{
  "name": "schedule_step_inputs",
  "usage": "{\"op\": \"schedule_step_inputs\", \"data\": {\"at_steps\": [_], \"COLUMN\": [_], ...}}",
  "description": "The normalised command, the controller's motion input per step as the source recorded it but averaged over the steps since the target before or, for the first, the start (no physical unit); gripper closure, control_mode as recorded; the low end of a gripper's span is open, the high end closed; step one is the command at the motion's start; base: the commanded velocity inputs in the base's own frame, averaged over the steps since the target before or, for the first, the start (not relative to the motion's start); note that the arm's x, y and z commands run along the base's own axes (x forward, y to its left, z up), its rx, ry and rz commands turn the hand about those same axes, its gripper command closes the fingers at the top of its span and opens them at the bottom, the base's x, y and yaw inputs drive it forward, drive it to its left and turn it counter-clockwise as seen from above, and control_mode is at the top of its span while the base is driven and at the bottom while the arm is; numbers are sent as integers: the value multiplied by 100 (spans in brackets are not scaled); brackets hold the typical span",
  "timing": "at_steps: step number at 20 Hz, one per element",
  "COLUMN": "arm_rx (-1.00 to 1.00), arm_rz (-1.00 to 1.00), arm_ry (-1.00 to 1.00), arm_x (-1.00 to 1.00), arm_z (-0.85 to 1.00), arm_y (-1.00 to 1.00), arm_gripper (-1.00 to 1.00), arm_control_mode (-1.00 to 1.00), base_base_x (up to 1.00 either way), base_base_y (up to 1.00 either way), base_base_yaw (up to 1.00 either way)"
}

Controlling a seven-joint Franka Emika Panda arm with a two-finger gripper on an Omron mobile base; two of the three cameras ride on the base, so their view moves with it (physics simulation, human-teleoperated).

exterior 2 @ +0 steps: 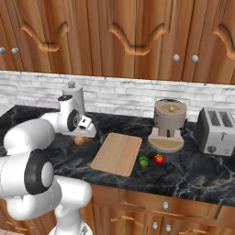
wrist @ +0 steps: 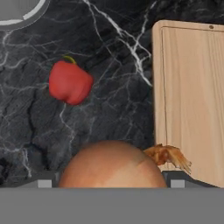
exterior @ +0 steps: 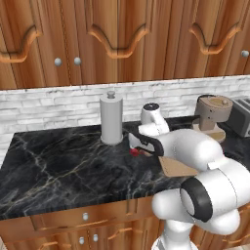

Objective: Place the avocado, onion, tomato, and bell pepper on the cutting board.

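The tan onion (wrist: 111,168) sits between my gripper's (wrist: 111,181) two finger tips, which press its sides; the gripper is shut on it, low over the dark counter. In the right base view the onion (exterior 2: 80,140) hangs under the gripper (exterior 2: 86,133), left of the cutting board (exterior 2: 117,153). The board's left edge (wrist: 188,100) lies just right of the onion. A red bell pepper (wrist: 70,82) lies on the counter beyond the onion and shows by the hand (exterior: 134,152). The green avocado (exterior 2: 143,161) and red tomato (exterior 2: 159,159) rest right of the board.
A grey paper towel holder (exterior: 111,119) stands behind the gripper. A brown coffee grinder (exterior 2: 169,124) and a silver toaster (exterior 2: 215,131) stand at the back right. White brick wall and wooden cabinets rise behind the black marble counter (exterior: 58,166).
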Motion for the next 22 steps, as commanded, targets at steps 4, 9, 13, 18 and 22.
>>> {"op": "schedule_step_inputs", "data": {"at_steps": [4, 9, 13, 18, 22], "arm_rx": [3, 5, 4, 2, 0], "arm_rz": [0, 5, 3, 0, 0], "arm_ry": [0, -9, -5, 0, 5], "arm_x": [10, 28, 39, 42, 39], "arm_z": [3, 0, 0, -4, -5], "arm_y": [-70, -67, -47, -12, -4], "arm_gripper": [100, 100, 100, 100, 100], "arm_control_mode": [-100, -100, -100, -100, -100], "base_base_x": [0, 0, 0, 0, 0], "base_base_y": [0, 0, 0, 0, 0], "base_base_yaw": [0, 0, 0, 0, 0]}}
